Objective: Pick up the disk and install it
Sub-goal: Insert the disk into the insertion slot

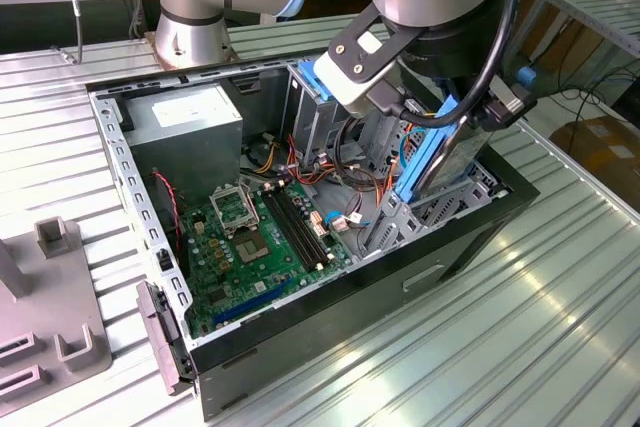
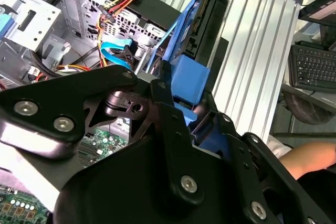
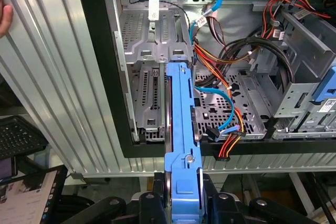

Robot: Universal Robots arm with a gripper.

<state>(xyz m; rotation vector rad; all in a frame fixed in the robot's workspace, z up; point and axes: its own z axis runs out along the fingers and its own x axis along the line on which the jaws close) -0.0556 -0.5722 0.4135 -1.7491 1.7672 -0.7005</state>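
holding the disk (image 3: 181,129) by its blue side rails (image 1: 418,162), with the gripper (image 3: 181,190) clamped tight on both sides. hanging almost upright over the open computer case (image 1: 300,347), low end down near the metal bay (image 3: 152,93) at the exterior view's right. close to orange and blue wires (image 3: 226,129), well away from the green board (image 1: 250,247).
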